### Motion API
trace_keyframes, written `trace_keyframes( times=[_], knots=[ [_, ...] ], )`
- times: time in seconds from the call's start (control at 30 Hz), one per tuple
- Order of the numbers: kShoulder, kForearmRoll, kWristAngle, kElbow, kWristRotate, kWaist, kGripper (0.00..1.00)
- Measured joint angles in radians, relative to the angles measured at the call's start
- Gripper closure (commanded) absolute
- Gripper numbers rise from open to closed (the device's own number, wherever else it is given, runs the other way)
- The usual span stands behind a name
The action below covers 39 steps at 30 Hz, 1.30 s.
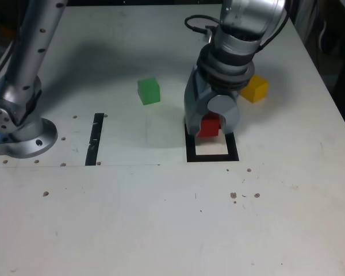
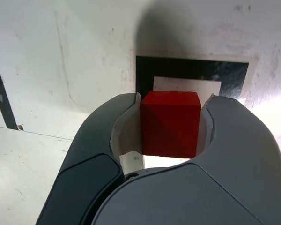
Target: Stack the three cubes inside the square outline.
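Note:
My gripper [image 1: 209,125] is shut on the red cube [image 1: 209,126], which sits between the jaws at the far edge of the black square outline [image 1: 212,155]. In the wrist view the red cube [image 2: 169,123] fills the gap between the grey fingers [image 2: 122,126], with the square outline [image 2: 192,70] just beyond it. Whether the cube rests on the table or hangs just above it is unclear. The green cube [image 1: 149,91] stands on the table toward the exterior view's left of the gripper. Partly hidden behind the arm, the yellow cube [image 1: 254,88] is on the exterior view's right.
A thin black tape strip [image 1: 95,138] lies on the white table at the exterior view's left, near the arm's silver base [image 1: 20,135]. The same strip [image 2: 2,101] shows in the wrist view. Small dark specks dot the tabletop.

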Motion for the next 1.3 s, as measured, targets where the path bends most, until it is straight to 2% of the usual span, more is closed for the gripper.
trace_keyframes(
  times=[0.23,0.43,0.53,0.63,0.77,0.83,0.93,1.13,1.3],
  knots=[
    [0.018,-0.017,-0.004,0.002,0.000,-0.029,0.83],
    [0.032,-0.022,0.023,0.018,0.001,-0.032,0.80],
    [0.037,-0.031,0.028,0.018,0.008,-0.032,0.69],
    [0.041,-0.033,0.025,0.019,0.020,-0.032,0.46],
    [0.042,-0.035,0.002,0.023,0.052,-0.032,0.15],
    [0.044,-0.033,-0.010,0.023,0.062,-0.032,0.06],
    [0.044,-0.018,-0.014,0.021,0.066,-0.032,0.01],
    [0.042,0.045,-0.011,-0.039,0.066,-0.032,0.01],
    [0.018,0.106,0.048,-0.111,0.100,-0.032,0.01]
  ],
)
